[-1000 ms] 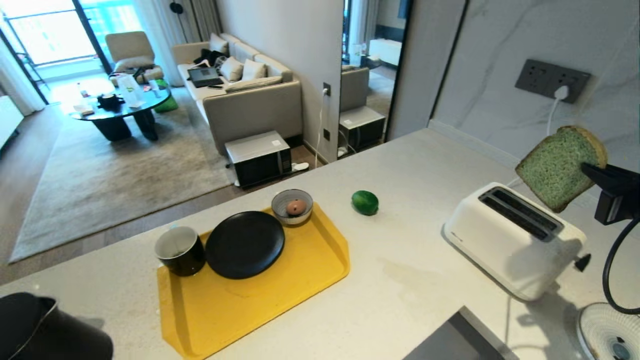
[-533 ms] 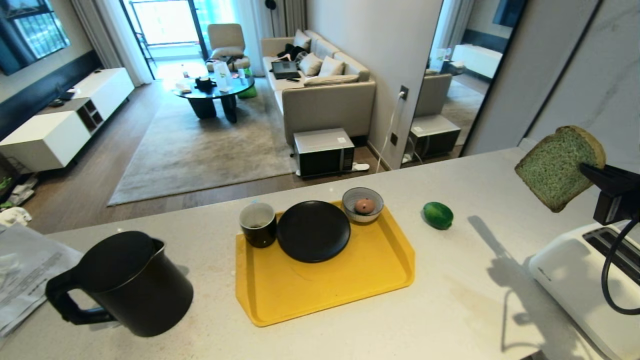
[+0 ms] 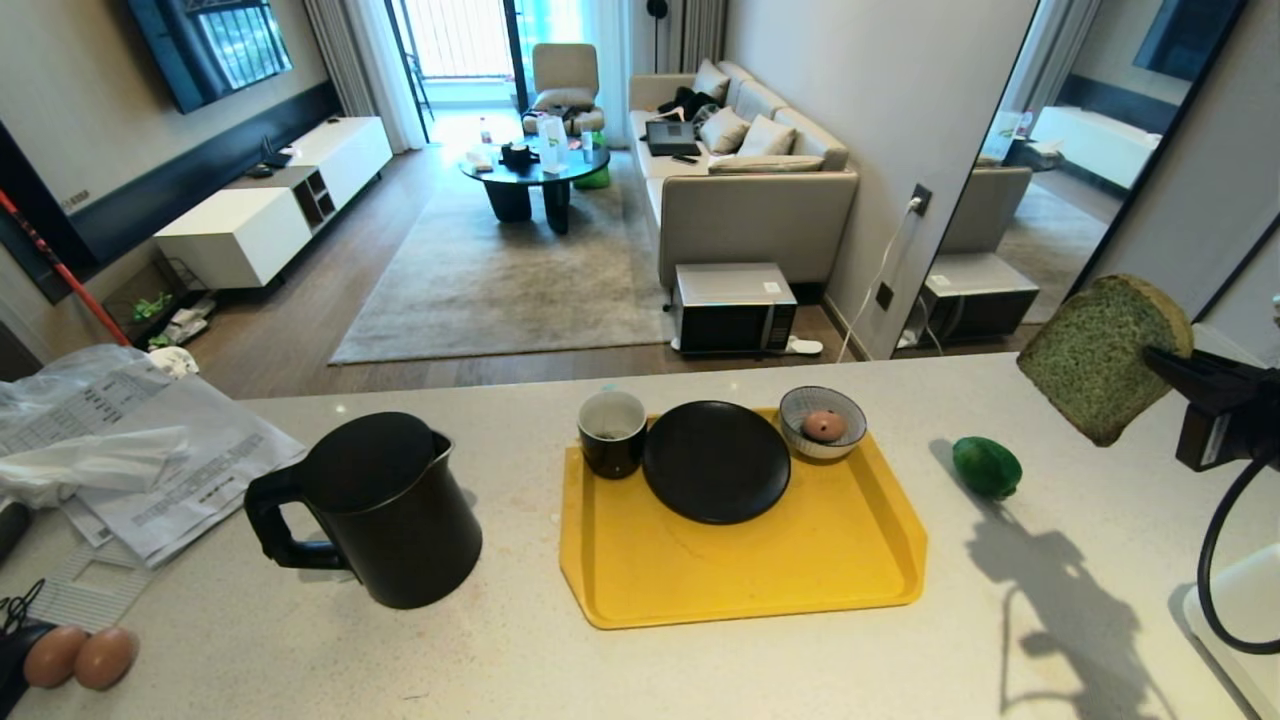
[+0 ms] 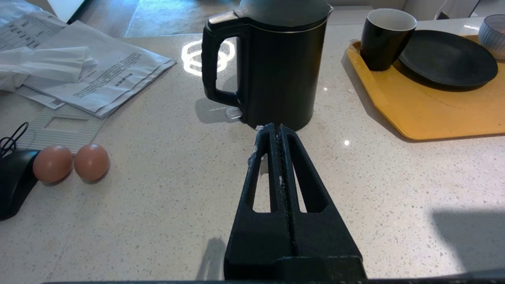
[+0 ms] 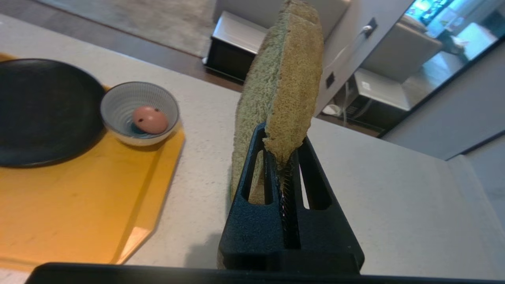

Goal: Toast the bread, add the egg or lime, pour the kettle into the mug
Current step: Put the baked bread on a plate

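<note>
Right gripper [image 5: 285, 157] clamps the bread [image 3: 1103, 358] (held above the counter); left gripper [image 4: 275, 132] closed, empty.

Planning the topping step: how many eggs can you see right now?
3: two brown eggs side by side on the counter left of the kettle, one in the striped bowl on the tray. More may sit outside view.

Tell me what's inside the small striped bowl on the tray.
The bowl, at the far right corner of the yellow tray, holds one pinkish-brown egg-like object with small dark spots. The bowl floor beneath it is hidden; nothing else shows inside.
</note>
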Motion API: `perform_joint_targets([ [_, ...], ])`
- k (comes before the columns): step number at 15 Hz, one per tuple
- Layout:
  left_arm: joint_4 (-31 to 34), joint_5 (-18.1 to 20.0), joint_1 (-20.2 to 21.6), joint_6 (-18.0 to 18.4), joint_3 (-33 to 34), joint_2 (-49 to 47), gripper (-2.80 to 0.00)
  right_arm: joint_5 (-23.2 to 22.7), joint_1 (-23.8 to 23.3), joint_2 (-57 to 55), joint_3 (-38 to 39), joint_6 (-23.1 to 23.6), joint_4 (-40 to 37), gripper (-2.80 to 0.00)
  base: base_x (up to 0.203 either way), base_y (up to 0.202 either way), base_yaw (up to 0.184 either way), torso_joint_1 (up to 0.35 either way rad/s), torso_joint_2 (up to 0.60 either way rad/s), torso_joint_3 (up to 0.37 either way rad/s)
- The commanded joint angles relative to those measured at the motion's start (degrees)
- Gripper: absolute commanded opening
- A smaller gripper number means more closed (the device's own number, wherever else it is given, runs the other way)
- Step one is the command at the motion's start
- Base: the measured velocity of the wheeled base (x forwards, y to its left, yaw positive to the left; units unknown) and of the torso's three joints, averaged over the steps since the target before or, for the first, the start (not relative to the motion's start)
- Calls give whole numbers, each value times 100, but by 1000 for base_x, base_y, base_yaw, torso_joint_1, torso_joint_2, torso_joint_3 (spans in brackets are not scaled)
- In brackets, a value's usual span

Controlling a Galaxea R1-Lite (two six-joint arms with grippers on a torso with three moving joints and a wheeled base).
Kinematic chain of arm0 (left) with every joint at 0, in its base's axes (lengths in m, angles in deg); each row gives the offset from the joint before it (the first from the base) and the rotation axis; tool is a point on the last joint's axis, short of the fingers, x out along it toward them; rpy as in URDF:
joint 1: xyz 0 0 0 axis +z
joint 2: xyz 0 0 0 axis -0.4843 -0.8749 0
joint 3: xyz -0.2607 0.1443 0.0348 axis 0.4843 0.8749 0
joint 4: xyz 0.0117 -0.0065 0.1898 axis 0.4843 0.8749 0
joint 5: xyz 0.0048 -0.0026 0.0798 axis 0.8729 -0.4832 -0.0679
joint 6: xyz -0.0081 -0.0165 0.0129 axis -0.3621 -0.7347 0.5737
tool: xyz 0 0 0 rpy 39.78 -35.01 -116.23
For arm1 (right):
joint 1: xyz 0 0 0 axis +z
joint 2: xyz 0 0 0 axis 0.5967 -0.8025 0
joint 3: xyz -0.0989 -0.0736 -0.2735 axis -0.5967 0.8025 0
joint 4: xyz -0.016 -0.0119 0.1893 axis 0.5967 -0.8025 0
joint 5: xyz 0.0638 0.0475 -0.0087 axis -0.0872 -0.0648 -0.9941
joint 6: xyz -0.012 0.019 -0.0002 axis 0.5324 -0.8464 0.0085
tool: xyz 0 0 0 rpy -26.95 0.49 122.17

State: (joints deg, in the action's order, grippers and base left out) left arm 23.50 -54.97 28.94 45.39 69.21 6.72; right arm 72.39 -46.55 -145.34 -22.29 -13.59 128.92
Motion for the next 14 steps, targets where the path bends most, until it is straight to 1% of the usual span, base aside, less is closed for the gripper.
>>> perform_joint_targets([
  [1,0,-1,2,-1,3,-5,-280,-101,195,38,112,4,22,-280,0,0,0,0,0,0],
  [2,0,-1,2,-1,-1,-5,-280,-230,386,65,184,1,8,-280,0,0,0,0,0,0],
  [3,0,-1,2,-1,-1,-5,-280,-254,638,73,221,0,-15,-280,0,0,0,0,0,0],
  [4,0,-1,2,-1,-1,-5,-280,-204,963,76,251,-3,-63,-280,0,0,0,0,0,0],
  [5,0,-1,2,-1,-1,-5,-280,-14,1340,74,267,-7,-113,-280,0,0,0,0,0,0],
  [6,0,-1,2,-1,-1,-5,-280,290,1753,65,272,-62,-146,-280,0,0,0,0,0,0],
  [7,0,-1,2,-1,-1,-5,-280,692,2266,41,270,-231,-164,-280,0,0,0,0,0,0],
  [8,0,-1,2,-1,-1,-5,-280,1223,2829,-19,247,-520,-175,-280,0,0,0,0,0,0],
  [9,0,-1,2,-1,-1,-5,-280,1850,3386,-145,174,-919,-182,-280,0,0,0,0,0,0],
  [10,-2,-1,2,-1,7,-5,-280,2481,3795,-380,30,-1355,-187,-280,0,0,0,0,0,0],
  [11,0,-1,2,-1,-1,-5,-280,2930,4000,-736,-188,-1715,-192,-280,0,0,0,0,0,0],
  [12,0,-1,2,-1,5,-5,-280,3284,4077,-1079,-401,-1984,-197,-280,0,0,0,0,0,0],
  [14,0,-1,2,-1,-1,-5,-280,3784,4214,-1679,-738,-2447,-202,-280,0,0,0,0,0,0],
])
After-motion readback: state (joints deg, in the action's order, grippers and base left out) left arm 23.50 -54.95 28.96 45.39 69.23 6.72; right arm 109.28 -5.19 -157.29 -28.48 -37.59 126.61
